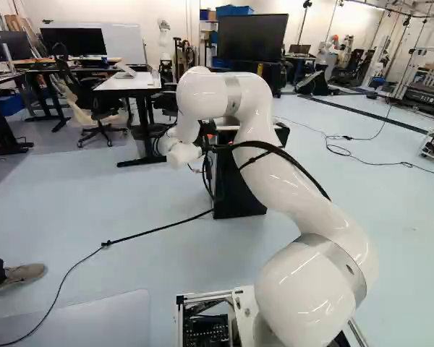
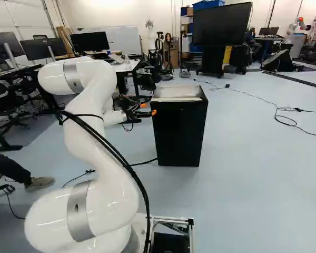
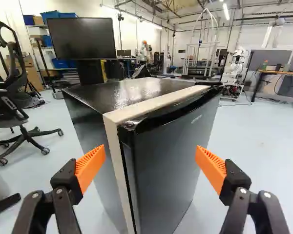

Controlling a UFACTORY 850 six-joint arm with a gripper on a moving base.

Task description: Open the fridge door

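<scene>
A small black fridge (image 2: 179, 132) stands on the floor ahead of the arm. The gripper (image 2: 146, 109) is at its side in the right base view, near its top. In the wrist view the gripper (image 3: 150, 163) is wide open, with the fridge's corner ahead of and between its orange pads. The fridge door (image 3: 171, 165) shows a dark front and looks closed against a pale edge strip (image 3: 118, 161). A recessed dark lip (image 3: 176, 111) runs along the door's top. No finger visibly touches the fridge.
A white desk (image 1: 134, 82) and an office chair (image 1: 94, 97) stand beyond the arm. A large screen (image 2: 221, 25) is behind the fridge. Cables (image 1: 152, 231) lie across the floor. A person's shoe (image 1: 18, 276) shows at the left of the left base view.
</scene>
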